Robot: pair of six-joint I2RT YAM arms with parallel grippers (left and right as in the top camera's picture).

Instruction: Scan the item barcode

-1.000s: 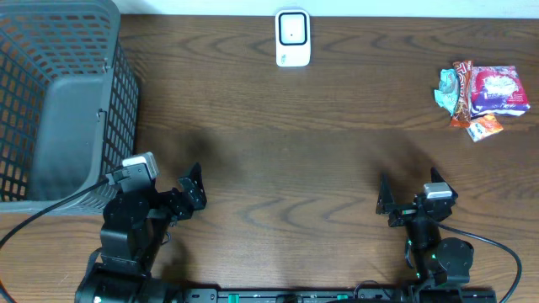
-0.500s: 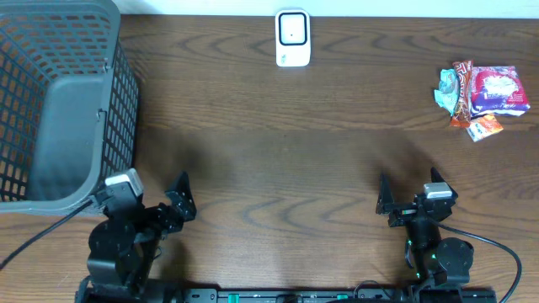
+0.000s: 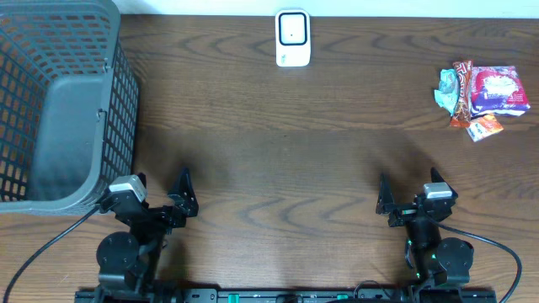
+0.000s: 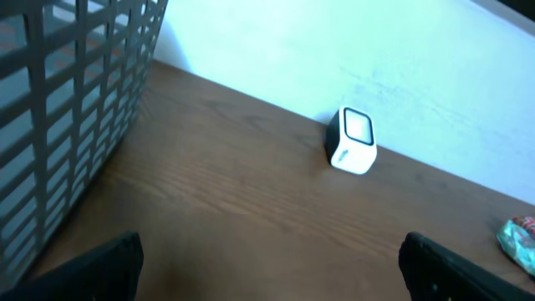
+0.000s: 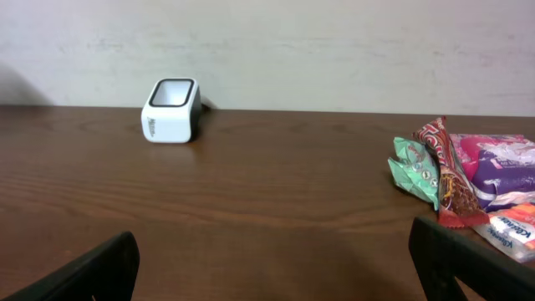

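- The left gripper [image 3: 162, 195] has drawn back toward the near edge of the table [image 3: 286, 160]. A second ago it sat higher and angled toward the middle. Now it is still tilted and points at the far wall.
- Its fingers stand wide apart with nothing between them, just as they did a second ago.
- It now sits just beside the near corner of the grey basket [image 3: 126, 93], whose mesh wall fills the left edge of the left wrist view.
- The right gripper [image 3: 408, 200] has not moved. Its fingers are spread wide and empty, low at the near edge.
- The pile of snack packets [image 3: 482, 97] lies where it was, at the far right of the table and well apart from both arms.
- The pile is a purple pouch, a green wrapper, a red-brown wrapper and a small orange-and-white packet, bunched together and touching.
- The white scanner [image 3: 293, 38] stays upright at the middle of the far edge, near the wall, with its dark window facing the arms.
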